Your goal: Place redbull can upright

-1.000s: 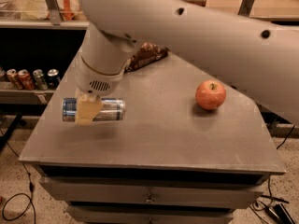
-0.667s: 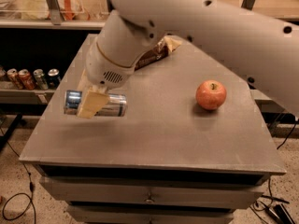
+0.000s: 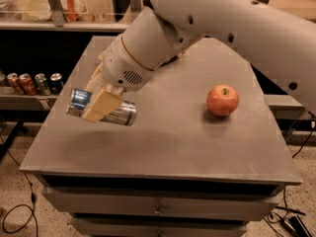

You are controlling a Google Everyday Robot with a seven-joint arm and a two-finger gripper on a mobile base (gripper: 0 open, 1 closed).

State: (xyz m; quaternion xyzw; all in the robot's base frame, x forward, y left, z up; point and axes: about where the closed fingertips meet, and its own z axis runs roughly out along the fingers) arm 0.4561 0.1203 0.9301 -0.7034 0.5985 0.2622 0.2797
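The redbull can [image 3: 121, 113] is blue and silver and lies on its side, tilted a little, held above the left part of the grey table [image 3: 163, 147]. My gripper [image 3: 101, 105] is shut on the can around its middle, with a tan finger pad [image 3: 102, 104] across its front. The white arm comes in from the upper right and hides the far side of the can. The can's silver top points left, toward the table's left edge.
A red apple [image 3: 222, 100] sits on the right part of the table. Several small cans [image 3: 30, 83] stand in a row on a low shelf to the left. Drawers are under the table front. Cables lie on the floor.
The arm has swung and lifted, and the can in the gripper has moved a little up, tilting slightly.
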